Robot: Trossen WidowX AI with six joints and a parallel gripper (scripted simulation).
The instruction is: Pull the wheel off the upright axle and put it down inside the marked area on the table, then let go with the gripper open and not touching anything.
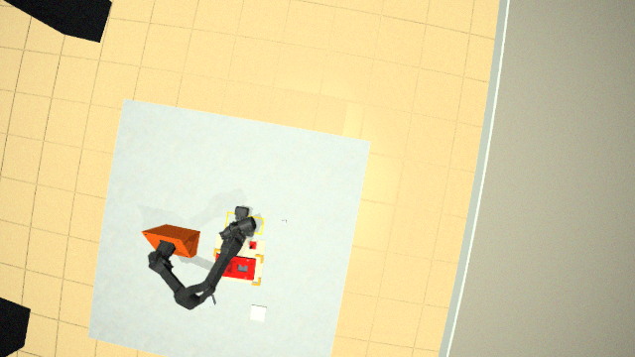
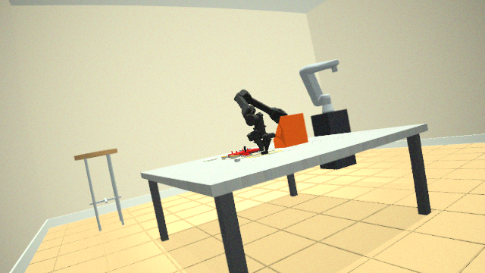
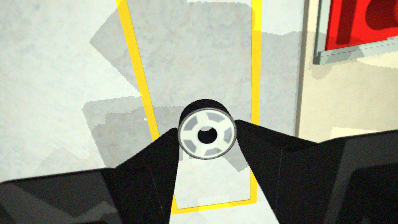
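My gripper (image 3: 206, 129) (image 2: 264, 152) is shut on the wheel. The wheel (image 3: 207, 118) has a black rim and a white spoked face with a dark centre hole, and sits between the two fingertips. In the wrist view it appears within the yellow outline of the marked area (image 3: 255, 90) (image 1: 263, 226), towards one short end. The fingertips are low, close to the table top; whether the wheel touches it is not clear. A dark upright post (image 2: 245, 149), apparently the axle, stands by the red parts. In the top view the arm hides the fingers and wheel.
A cream board (image 3: 345, 95) lies beside the marked area, with a small red block (image 1: 253, 245) and a larger red plate (image 1: 248, 275) on it. An orange wedge-shaped block (image 1: 184, 233) (image 2: 293, 129) stands by the arm's base. A white square (image 1: 258, 313) lies beyond the board.
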